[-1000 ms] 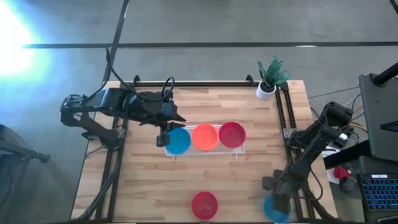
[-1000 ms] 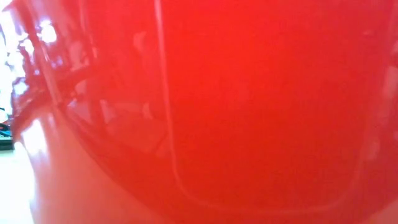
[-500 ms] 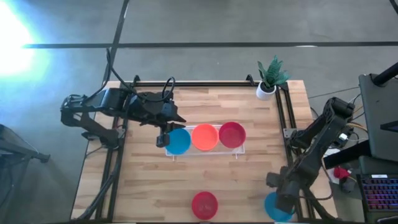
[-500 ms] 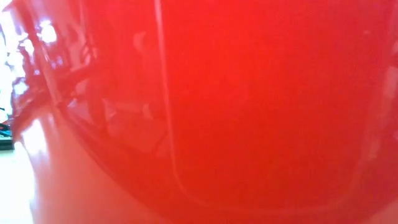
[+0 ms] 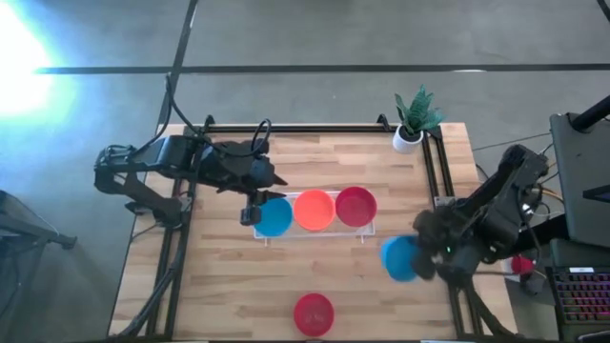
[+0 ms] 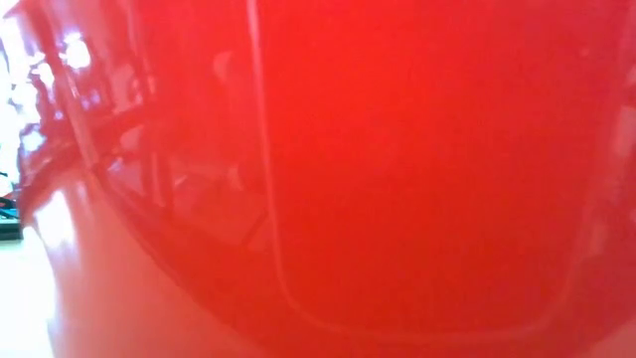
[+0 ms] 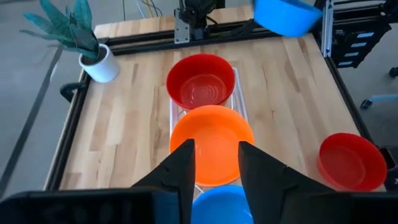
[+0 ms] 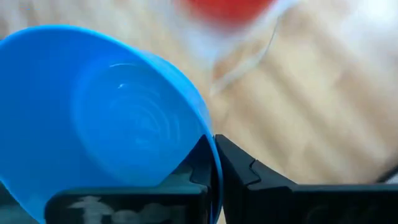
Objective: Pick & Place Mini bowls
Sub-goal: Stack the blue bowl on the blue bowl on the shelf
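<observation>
A white tray (image 5: 368, 229) holds a blue (image 5: 274, 217), an orange (image 5: 314, 211) and a red mini bowl (image 5: 355, 206) in a row. Another red bowl (image 5: 314, 312) sits on the table near its near edge and fills the low view (image 6: 378, 169). My right gripper (image 5: 425, 253) is shut on a second blue bowl (image 5: 399, 258), in the air right of the tray. My left gripper (image 7: 216, 167) is open above the tray's left end, over the tray's blue bowl (image 7: 224, 206) and orange bowl (image 7: 211, 140), touching nothing. My right gripper pinches the blue bowl's rim (image 8: 209, 142), one finger (image 8: 200, 163) inside the bowl and the other finger (image 8: 244, 169) outside its wall. It comes at the bowl from the table's right side. The bowl is lifted clear of the table and tilted.
A small white pot with a green plant (image 5: 413, 122) stands at the far right corner. Black rails (image 5: 431, 171) run along the table's left, far and right edges. Bare wood lies between the tray and the loose red bowl (image 7: 351, 163).
My right gripper has lifted the blue bowl off the table's near right corner. It has carried the bowl up, toward the far edge and to the left, nearer the tray, and the bowl is now tilted. My left gripper has kept still.
</observation>
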